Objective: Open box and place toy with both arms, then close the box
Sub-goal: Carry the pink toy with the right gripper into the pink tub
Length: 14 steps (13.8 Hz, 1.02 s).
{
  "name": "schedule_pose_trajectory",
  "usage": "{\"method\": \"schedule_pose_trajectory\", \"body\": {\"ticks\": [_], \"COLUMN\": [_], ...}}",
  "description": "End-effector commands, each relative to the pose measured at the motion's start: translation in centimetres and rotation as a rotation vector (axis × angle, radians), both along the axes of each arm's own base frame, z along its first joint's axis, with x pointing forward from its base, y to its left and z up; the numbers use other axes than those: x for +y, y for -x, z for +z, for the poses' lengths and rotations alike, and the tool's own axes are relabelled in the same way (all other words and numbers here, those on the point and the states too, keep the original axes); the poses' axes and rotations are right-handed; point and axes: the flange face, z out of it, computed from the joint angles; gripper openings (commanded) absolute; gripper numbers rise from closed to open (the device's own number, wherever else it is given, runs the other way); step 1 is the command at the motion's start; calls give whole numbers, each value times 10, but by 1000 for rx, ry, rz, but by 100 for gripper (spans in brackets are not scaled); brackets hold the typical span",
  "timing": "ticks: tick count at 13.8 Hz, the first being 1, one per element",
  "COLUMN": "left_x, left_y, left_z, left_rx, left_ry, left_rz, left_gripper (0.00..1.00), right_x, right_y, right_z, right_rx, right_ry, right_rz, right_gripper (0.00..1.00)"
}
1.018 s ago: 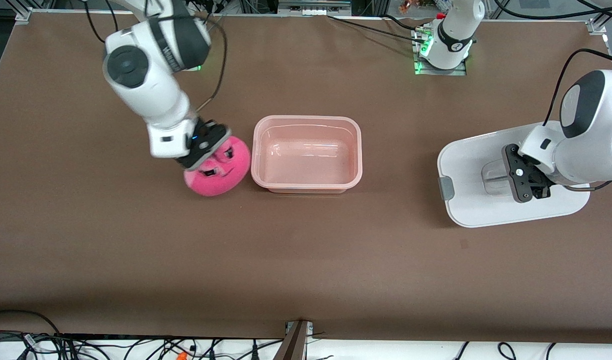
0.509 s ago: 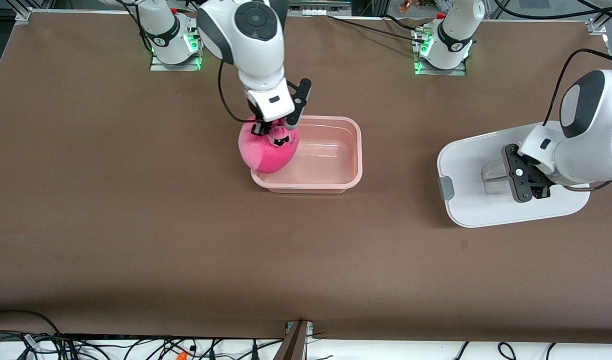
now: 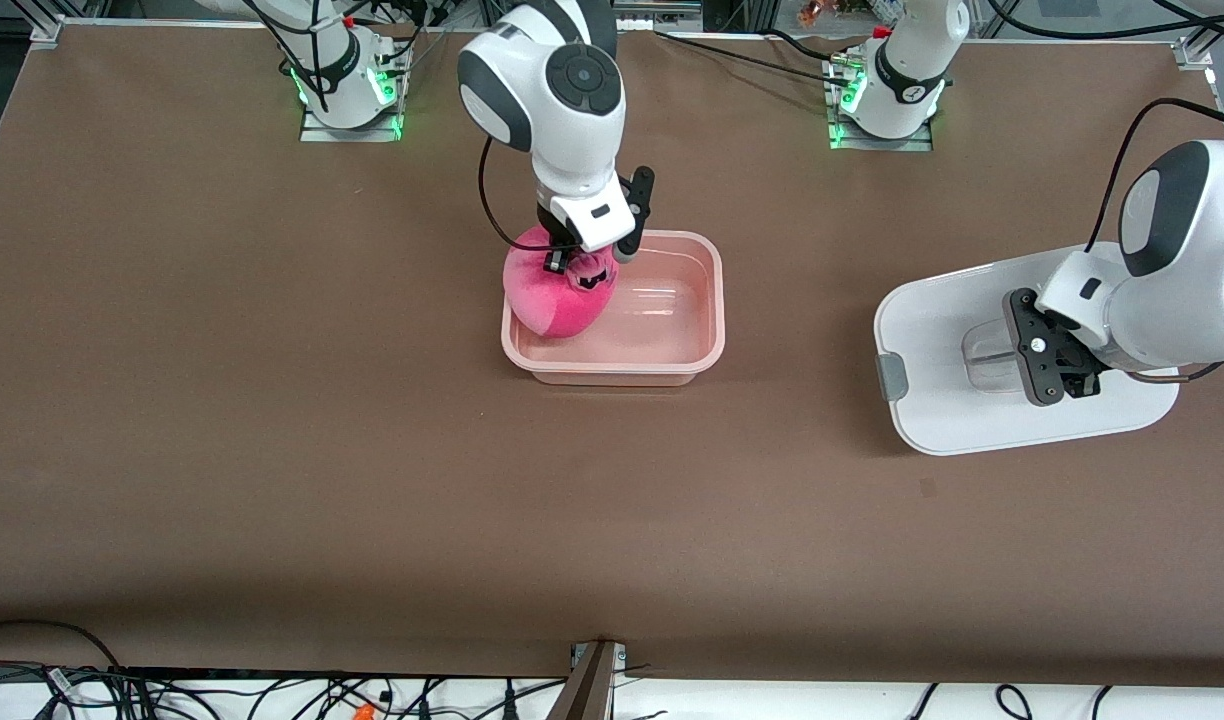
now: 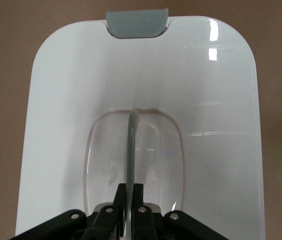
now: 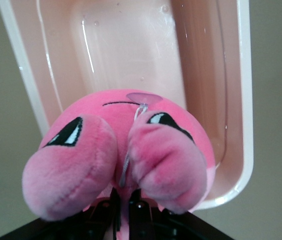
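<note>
The open pink box [image 3: 672,345] stands mid-table. My right gripper [image 3: 580,268] is shut on the hot-pink toy [image 3: 552,300] and holds it over the box's end toward the right arm, up in the air. In the right wrist view the toy [image 5: 121,155] bulges round the pinching fingers, with the box [image 5: 131,55] under it. The white lid [image 3: 942,400] is held up in the air toward the left arm's end. My left gripper [image 3: 1050,362] is shut on the lid's clear handle [image 4: 132,150]; the lid [image 4: 71,100] and its grey clip [image 4: 137,22] show in the left wrist view.
Brown table surface [image 3: 372,480] all round the box and lid. The arms' bases with green lights stand at the edge farthest from the front camera [image 3: 347,95], [image 3: 877,100]. Cables run along the near edge.
My right gripper lifted the toy from the table beside the box and carried it over the box. The left arm and lid have not moved.
</note>
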Motion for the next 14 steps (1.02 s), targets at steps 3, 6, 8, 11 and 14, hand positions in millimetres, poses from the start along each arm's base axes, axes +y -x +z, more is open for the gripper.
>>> {"method": "schedule_pose_trajectory", "body": {"ticks": [3, 6, 8, 11, 14], "left_x": [-3, -3, -2, -3, -3], "left_y": [-5, -5, -5, -6, -6], "left_z": [5, 5, 4, 3, 3], "left_rx": [1, 0, 2, 3, 3], "left_ry": [25, 25, 25, 26, 26], "left_rz": [-2, -1, 1, -1, -1], "left_gripper": [0, 0, 0, 0, 0], "right_x": [39, 40, 44, 62, 85], "right_y": [-12, -23, -21, -9, 0], "right_z": [-71, -101, -118, -118, -103], "right_rx": [21, -22, -27, -62, -118], "right_ry": [52, 72, 69, 26, -52], "right_rz": [5, 32, 13, -24, -133], "right_gripper": [0, 0, 0, 100, 100]}}
